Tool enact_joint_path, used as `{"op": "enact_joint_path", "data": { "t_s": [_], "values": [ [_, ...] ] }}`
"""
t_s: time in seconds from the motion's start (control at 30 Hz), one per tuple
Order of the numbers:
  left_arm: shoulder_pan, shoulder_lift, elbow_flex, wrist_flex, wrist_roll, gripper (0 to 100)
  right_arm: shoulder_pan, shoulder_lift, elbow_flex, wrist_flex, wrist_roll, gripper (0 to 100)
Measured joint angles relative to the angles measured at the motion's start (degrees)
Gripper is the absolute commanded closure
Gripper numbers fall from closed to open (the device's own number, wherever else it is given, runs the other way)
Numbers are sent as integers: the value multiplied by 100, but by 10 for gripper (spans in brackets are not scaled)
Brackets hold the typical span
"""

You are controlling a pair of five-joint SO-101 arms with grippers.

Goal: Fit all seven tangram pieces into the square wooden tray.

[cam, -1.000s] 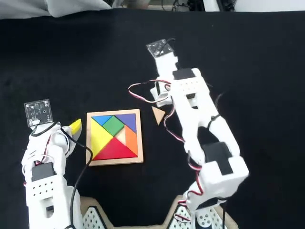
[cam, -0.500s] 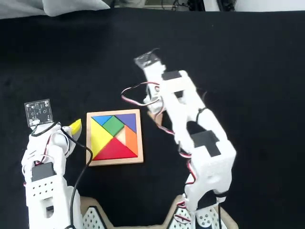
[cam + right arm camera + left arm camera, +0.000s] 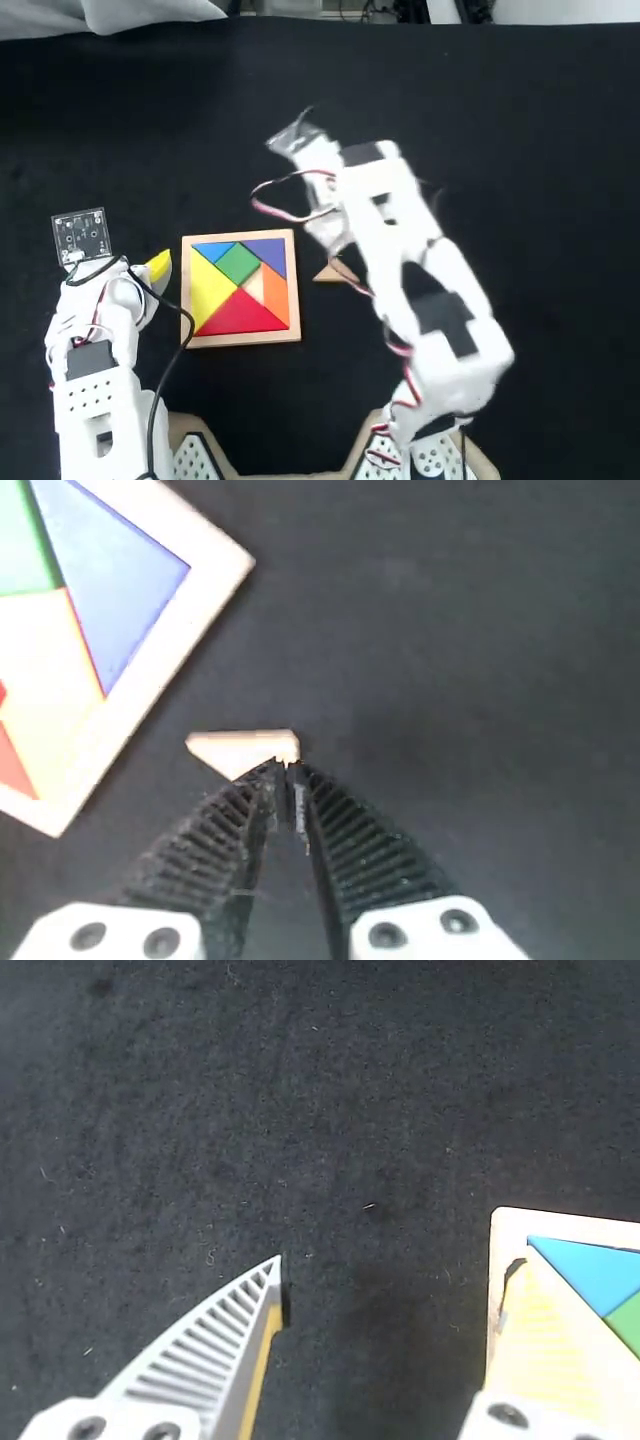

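So the last piece, a small pale triangle, is lying flat on the black cloth, right at the tips of the right gripper. That gripper's fingers are squeezed together. The tips are touching the triangle's near corner, but I honestly can't tell if they're pinching it or just butting up against it.

The tray is close by, just past the triangle on the side toward the other arm. It's got 6 coloured pieces seated in it, plus 1 pale triangular gap between the red and the orange. Pretty sure that's the hole for this piece.

My read: this is step 7 of 7, getting the final triangle over to the tray. The next move needs the piece over the rim and turned to match the gap. A nudge alone probably won't clear the rim, so it'll want a proper grip first.

The left gripper sits at the tray's other side, fingers spread wide and nothing in them, with 1 finger just beside the tray corner.
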Motion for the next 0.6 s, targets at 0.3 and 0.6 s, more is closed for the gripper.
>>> {"op": "enact_joint_path", "data": {
  "t_s": [0.3,0.6],
  "values": [
    [0,0,0,0,0,658,-545,-2400,2760,-352,167,988],
    [0,-18,114,0,0,658,-475,-1749,2822,-413,114,988]
  ]
}}
